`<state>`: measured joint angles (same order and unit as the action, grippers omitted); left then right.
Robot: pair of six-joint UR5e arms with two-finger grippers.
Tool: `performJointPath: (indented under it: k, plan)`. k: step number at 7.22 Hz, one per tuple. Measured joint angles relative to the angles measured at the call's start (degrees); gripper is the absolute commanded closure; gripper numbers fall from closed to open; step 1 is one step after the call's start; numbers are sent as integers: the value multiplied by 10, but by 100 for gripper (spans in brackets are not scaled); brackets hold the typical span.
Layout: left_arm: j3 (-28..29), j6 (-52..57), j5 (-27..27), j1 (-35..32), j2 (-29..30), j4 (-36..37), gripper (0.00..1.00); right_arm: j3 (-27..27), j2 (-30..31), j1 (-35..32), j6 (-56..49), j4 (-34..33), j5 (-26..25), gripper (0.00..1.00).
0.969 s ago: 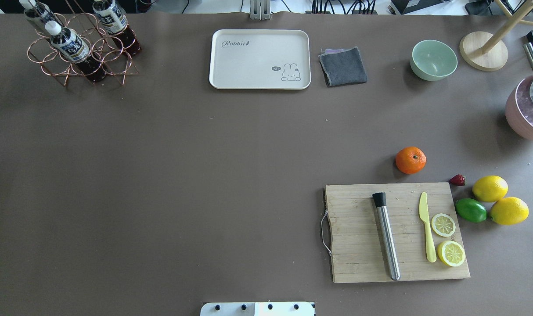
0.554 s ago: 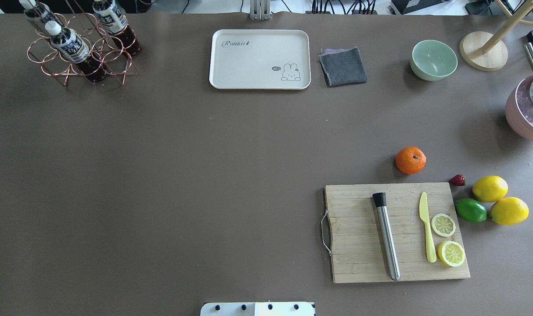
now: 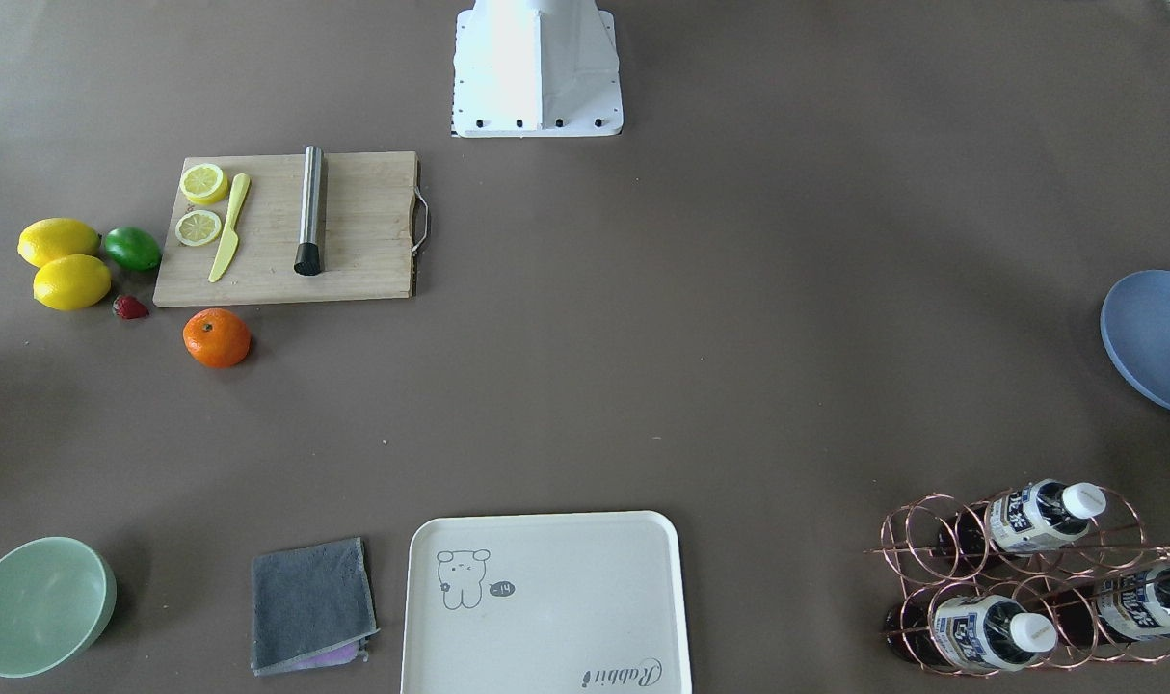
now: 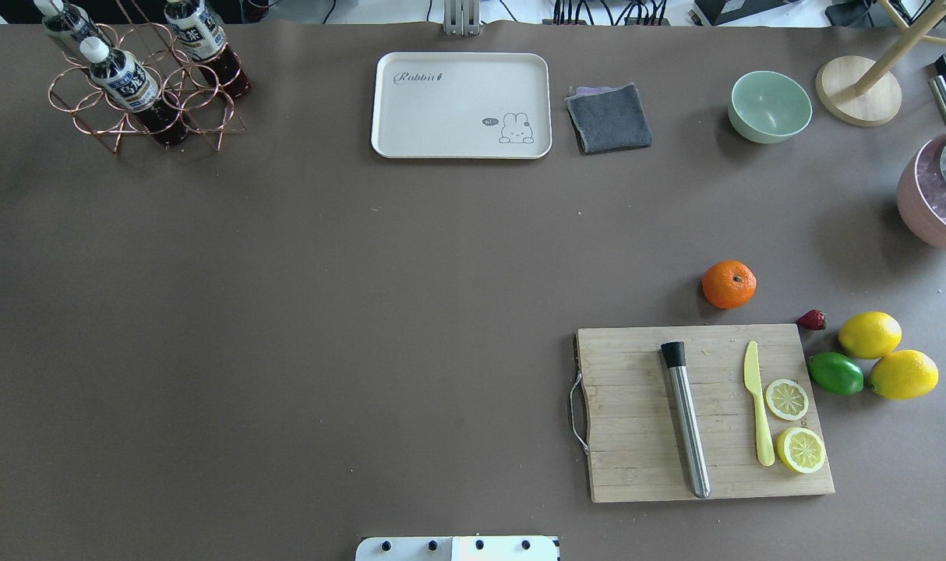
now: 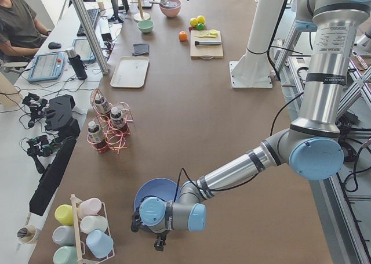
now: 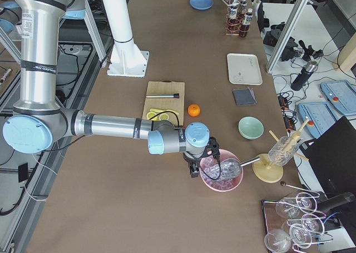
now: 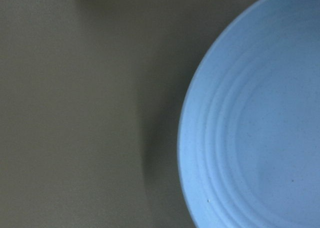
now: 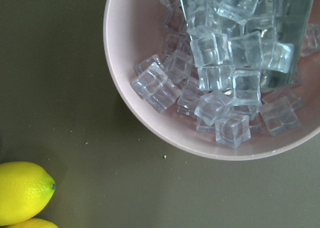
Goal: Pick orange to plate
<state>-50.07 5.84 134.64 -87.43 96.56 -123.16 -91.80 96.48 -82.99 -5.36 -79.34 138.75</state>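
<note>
Located the orange (image 4: 728,284) loose on the brown table (image 4: 364,312), at 12 o'clock of the wooden cutting board (image 4: 637,389), near its far edge but apart from it. Noted a strawberry (image 4: 812,319) at 4 o'clock of the orange, with two lemons (image 4: 870,334) and a lime (image 4: 835,373) further out. Located the blue plate (image 3: 1158,337) at the 3 o'clock edge of the front-facing view, cut by the frame and well apart from the orange. Placed the left gripper (image 5: 159,243) low at 6 o'clock of the plate in the left side view, near its rim; could not tell its opening or any hold. Placed the right gripper (image 6: 192,168) at 9 o'clock of the pink bowl (image 8: 122,47) of ice cubes (image 8: 220,77) in the right side view, apart from the orange; likewise could not tell opening or hold.
</note>
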Motion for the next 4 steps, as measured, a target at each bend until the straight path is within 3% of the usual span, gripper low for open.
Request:
performJointPath:
  k: [3,4]
  plan:
    - [21,-13,7,1,12,-3,4,1,0,7,1,1,0,0]
    - [28,-21,7,2,18,-3,10,1,-1,9,1,1,-1,0]
